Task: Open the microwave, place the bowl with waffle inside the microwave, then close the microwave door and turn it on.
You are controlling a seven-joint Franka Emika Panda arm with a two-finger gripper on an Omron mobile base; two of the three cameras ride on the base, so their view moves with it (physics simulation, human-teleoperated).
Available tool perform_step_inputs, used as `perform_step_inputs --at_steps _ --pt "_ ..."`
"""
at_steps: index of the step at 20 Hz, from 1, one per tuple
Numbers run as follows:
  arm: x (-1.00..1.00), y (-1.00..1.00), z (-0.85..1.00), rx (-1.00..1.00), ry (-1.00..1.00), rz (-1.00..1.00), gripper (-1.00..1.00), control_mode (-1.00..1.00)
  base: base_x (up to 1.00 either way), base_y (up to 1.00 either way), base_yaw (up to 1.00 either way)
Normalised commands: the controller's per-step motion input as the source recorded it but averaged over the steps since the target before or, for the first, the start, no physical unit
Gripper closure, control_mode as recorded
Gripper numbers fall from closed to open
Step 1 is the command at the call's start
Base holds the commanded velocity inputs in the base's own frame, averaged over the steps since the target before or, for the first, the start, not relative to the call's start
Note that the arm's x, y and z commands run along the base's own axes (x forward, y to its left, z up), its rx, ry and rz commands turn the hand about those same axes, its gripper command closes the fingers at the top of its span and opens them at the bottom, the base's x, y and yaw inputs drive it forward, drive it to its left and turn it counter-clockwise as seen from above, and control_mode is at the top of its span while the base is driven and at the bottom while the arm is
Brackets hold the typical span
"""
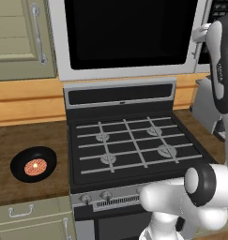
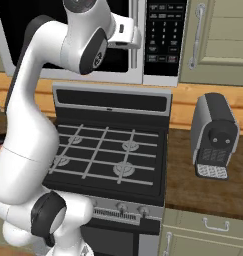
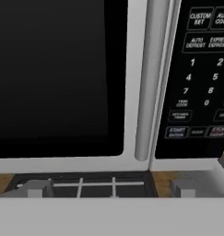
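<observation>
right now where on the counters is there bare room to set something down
Left counter: bare wood behind and left of the bowl, and between bowl and stove. Right counter: bare wood between the stove and the coffee machine, and in front of it. The stove grates carry no pots. Tightest is the right counter's back, taken by the machine.

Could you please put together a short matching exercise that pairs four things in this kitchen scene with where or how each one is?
Things:
1. bowl
2. microwave door
3. gripper
4. coffee machine

Places or states:
A. closed, above the stove
B. on the wooden counter right of the stove
C. open, facing the door's bar handle
D. on the wooden counter left of the stove, holding the waffle

Pairs: 1-D, 2-A, 3-C, 4-B
</observation>
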Motion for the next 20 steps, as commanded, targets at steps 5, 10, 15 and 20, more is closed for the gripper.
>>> perform_step_inputs --at_steps 5,10,15,20 --pt "0.23 -0.26 0.00 0.00 0.00 0.00 -1.00 -1.00 0.00 0.00 0.00" --pt "0.35 -0.24 -0.02 0.00 0.00 0.00 -1.00 -1.00 0.00 0.00 0.00" --pt "0.51 -0.07 -0.05 0.00 0.00 0.00 -1.00 -1.00 0.00 0.00 0.00" --pt "0.50 -0.01 -0.01 0.00 0.00 0.00 -1.00 -1.00 0.00 0.00 0.00"
